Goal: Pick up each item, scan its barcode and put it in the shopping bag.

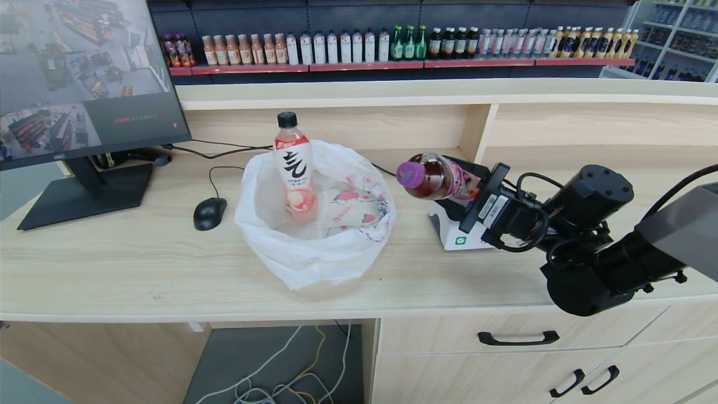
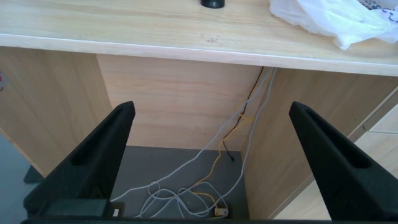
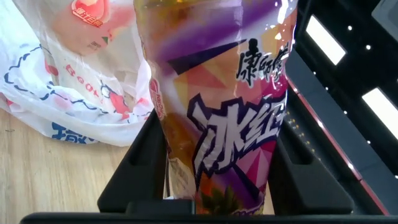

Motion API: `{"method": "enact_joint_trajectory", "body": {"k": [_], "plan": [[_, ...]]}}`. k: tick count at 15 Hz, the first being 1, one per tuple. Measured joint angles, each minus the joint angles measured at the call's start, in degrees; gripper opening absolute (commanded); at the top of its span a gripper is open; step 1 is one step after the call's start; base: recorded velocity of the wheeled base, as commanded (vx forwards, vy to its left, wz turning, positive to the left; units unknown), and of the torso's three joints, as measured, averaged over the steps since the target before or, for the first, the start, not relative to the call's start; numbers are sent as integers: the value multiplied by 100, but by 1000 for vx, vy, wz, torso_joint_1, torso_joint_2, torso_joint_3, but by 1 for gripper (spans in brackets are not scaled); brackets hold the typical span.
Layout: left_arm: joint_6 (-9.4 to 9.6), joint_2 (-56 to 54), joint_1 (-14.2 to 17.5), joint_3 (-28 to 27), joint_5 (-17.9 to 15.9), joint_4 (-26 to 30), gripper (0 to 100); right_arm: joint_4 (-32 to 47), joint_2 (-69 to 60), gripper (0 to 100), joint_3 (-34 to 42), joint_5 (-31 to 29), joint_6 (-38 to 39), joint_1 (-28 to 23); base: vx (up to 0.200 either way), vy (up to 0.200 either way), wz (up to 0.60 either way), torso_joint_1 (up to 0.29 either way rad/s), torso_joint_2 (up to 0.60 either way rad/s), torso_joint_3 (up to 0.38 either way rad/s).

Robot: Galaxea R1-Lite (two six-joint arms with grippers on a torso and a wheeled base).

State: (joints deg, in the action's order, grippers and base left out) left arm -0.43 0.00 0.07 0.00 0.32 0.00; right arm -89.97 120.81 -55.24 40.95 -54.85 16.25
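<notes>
Your right gripper (image 1: 461, 184) is clamped on a tea bottle (image 1: 435, 177), with one dark finger (image 3: 144, 163) pressed against each side of its body. The bottle lies nearly level, and its purple cap (image 1: 411, 174) juts out past the fingertips toward the shopping bag (image 1: 336, 247). It is clear plastic with amber-brown liquid inside. A glossy label wraps it in purple, pink and yellow shards with large white lettering outlined in dark purple. In the right wrist view the label fills the gap between the fingers.

Just under and behind the gripped bottle is a white-and-black scanner (image 1: 453, 231), standing on the pale wooden counter (image 1: 112, 269).

Beyond the fingertips, on the cap side, the white plastic bag sits open, printed with pink and blue drawings. A pink drink bottle (image 1: 293, 168) with a black cap stands upright inside it.

Your left gripper (image 2: 212, 112) is in front of the counter edge with its fingers (image 2: 99, 155) spread wide and nothing between them. Past the fingertips, loose cables (image 2: 205, 180) hang in the recess under the counter.

A black mouse (image 1: 209, 213) and a monitor (image 1: 84, 73) sit on the counter on the far side of the bag from the right gripper.
</notes>
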Motion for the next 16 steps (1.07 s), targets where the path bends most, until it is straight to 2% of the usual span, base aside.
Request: {"method": "enact_joint_trajectory", "body": {"k": [16], "plan": [[-4,0,-2,0,0,0,100,5,6,0,-2,-94,2,30,0,0,0,0,0,0]]}}
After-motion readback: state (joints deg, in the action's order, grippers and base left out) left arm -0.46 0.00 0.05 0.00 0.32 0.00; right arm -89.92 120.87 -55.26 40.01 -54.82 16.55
